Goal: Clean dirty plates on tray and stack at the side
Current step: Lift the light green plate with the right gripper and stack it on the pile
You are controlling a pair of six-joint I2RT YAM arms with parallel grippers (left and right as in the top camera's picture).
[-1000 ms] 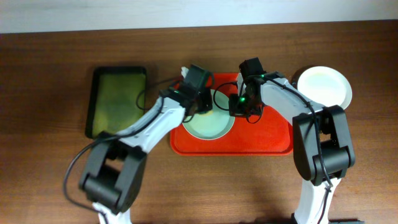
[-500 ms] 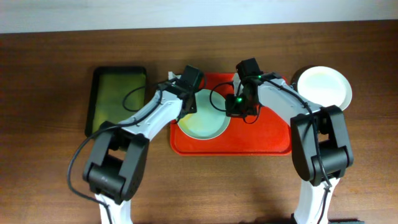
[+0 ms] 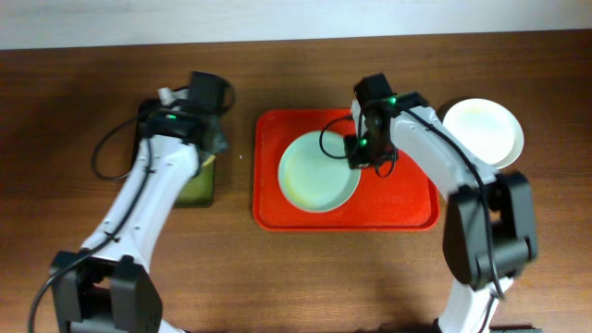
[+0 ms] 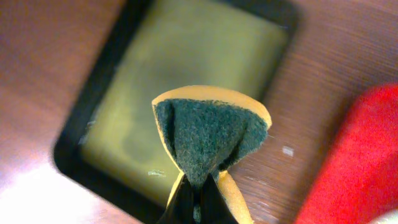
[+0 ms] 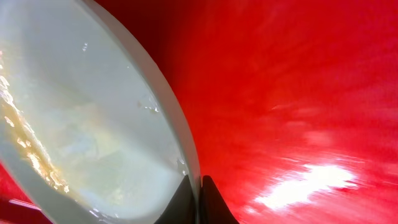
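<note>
Underneath everything, a brown wood-grain table [image 3: 74, 277]. At its middle, a large flat red-orange rectangular plastic tray [image 3: 407, 208] with a raised rim, carrying only one plate. To the left, a smaller dark green rectangular tray [image 4: 186, 56] with a yellow-green floor, largely hidden under the left arm in the overhead view.

On the red tray's left half, a round shallow pale mint-green plate [image 3: 314, 176]. Shows a wet sheen and faint yellowish streaks in the right wrist view, so probably not spotless yet. Impossible to tell whether lifted at one edge or lying flat.

Off the tray, on the table at the far right, a round pale plate [image 3: 481, 129], lying flat and looking clean. Possibly a stack of two; cannot tell from above.

Above the dark green tray, a folded yellow sponge with a dark green scouring face [image 4: 208, 134], apparently clear of the tray's floor.

Left gripper [image 4: 196, 202]: clamped on the sponge's lower fold. Right gripper [image 5: 199, 199]: pinched tight on the mint plate's rim, at the plate's right side.

As for progress, well past halfway by the look of it: at least one plate set aside, none loose on the red tray, one in the grip. Left to do, most likely: carry this plate to the right and lay it on the pale one. Third plate not clearly accounted for.
</note>
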